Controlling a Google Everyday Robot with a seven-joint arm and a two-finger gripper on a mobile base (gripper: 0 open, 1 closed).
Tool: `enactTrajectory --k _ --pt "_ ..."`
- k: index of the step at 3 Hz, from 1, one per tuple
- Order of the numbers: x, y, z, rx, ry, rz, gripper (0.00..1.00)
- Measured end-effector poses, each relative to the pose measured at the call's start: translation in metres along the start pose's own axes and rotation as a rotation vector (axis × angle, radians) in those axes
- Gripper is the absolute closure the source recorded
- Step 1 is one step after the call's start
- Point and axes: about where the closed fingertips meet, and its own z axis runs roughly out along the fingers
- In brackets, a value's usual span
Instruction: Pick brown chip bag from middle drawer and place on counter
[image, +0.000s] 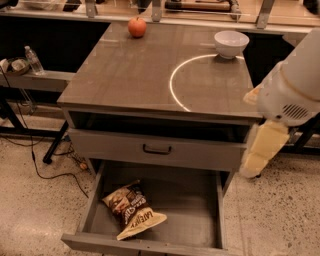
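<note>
The brown chip bag (132, 209) lies crumpled on the left side of the open middle drawer's (187, 205) floor, near its front wall. The drawer is pulled far out below a grey drawer front with a black handle (157, 149). The counter (125, 75) above is glossy grey-brown with a white arc (172, 82). My arm comes in from the right edge, and my gripper (262, 150), a cream part hanging down, is beside the cabinet's right front corner, above and right of the drawer and well apart from the bag.
A red apple (137, 27) stands at the counter's back left and a white bowl (231, 43) at its back right. A dark open slot runs under the counter top. A shelf with a water bottle (34, 60) and floor cables are at the left.
</note>
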Motion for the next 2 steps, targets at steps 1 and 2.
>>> enactTrajectory --k 1,2 --pt "-0.008 0.022 0.052 -0.073 -0.055 0.039 0.0" --pt "-0.033 0.056 0.101 -0.147 -0.122 0.044 0.0"
